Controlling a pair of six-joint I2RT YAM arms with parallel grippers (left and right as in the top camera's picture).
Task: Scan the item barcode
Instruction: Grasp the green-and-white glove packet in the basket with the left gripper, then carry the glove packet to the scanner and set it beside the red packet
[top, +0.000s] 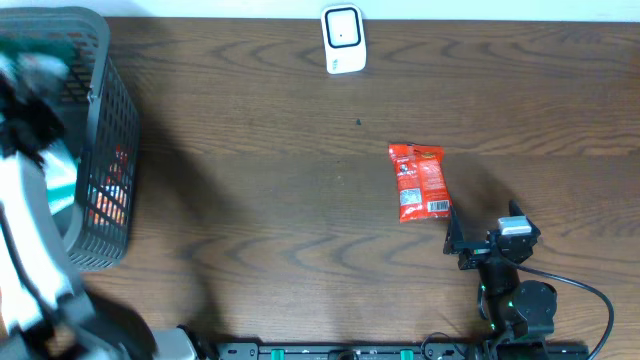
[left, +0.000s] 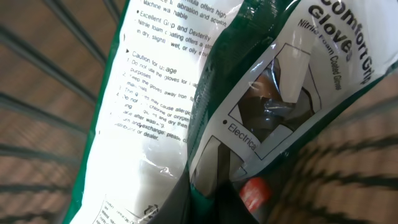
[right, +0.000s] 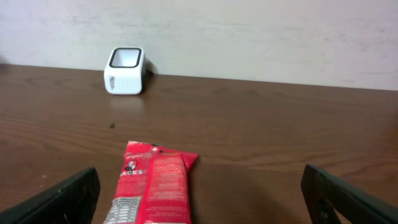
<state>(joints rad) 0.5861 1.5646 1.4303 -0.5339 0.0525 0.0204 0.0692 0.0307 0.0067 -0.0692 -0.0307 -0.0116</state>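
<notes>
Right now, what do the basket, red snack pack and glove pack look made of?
The basket: probably rigid plastic, dark grey, matte; moulded grid walls.
The red snack pack: thin plastic film, slight sheen; flat printed pouch.
The glove pack: glossy plastic film, partly clear; wrinkles and glare streaks.

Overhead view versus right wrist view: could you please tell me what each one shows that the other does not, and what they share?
Only the overhead view shows the grey mesh basket at the table's left edge, with the left arm bent over it. Only the right wrist view shows more than a strip of the pale wall behind the table. Both show the red snack packet lying flat on the wooden table, the white barcode scanner at the far edge, and the open right gripper facing the packet.
</notes>
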